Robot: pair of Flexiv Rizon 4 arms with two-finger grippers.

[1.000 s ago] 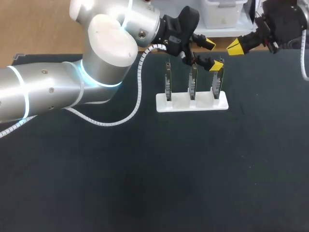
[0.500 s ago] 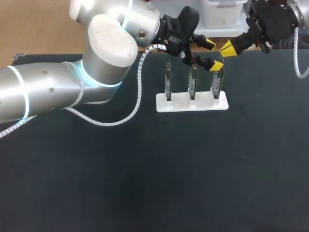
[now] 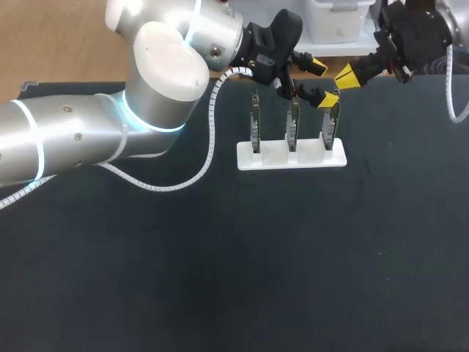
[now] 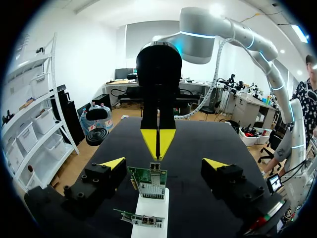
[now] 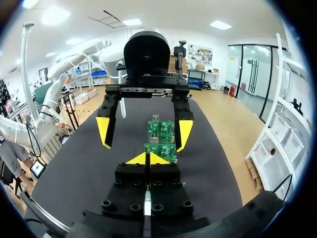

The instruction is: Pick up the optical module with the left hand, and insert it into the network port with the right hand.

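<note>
The left end effector [image 4: 164, 164], fingers spread wide and empty, is hovering above the end module [image 4: 148, 182] upright in the rack [image 3: 291, 156], while the right end effector [image 5: 148, 158], tips pressed together, is hovering just beyond the rack; an off-centre squeeze could tip the module.

You have a black mat [image 3: 220, 279] covering the table. One item stands on it: a white rack [image 3: 291, 155], set toward the far edge, right of centre. It is a long, low base lying crosswise and flat on the mat, with three holders in a row.
</note>
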